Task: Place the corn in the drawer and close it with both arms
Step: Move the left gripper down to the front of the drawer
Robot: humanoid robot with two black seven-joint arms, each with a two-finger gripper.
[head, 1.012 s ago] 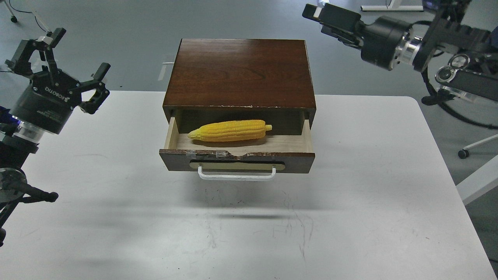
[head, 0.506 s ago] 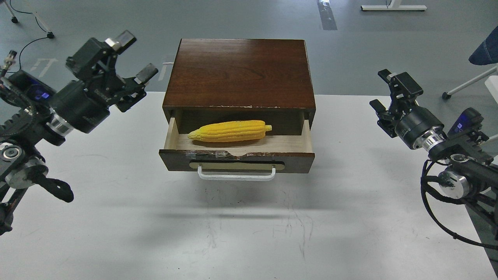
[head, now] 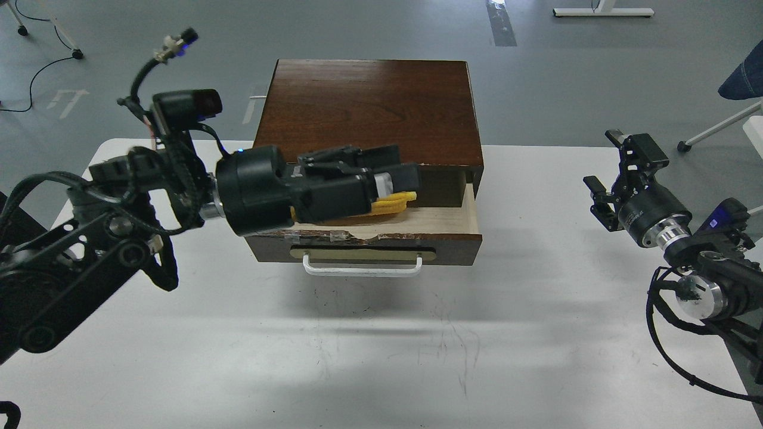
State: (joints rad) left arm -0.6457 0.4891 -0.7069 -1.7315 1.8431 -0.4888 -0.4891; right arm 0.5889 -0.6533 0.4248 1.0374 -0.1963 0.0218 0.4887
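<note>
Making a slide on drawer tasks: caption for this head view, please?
Left end effector reaches over the corn in the open drawer; right end effector waits open beside it.

Left arm (head: pixel 119 226) stretched across toward 3 o'clock, gripper (head: pixel 405 170) level, fingers (head: pixel 381 156) side by side with a slight gap; closure unclear. Right arm (head: pixel 703 274) bent at 3 o'clock, gripper (head: pixel 620 167) pointing toward 11 o'clock, fingers spread apart, holding nothing.
</note>
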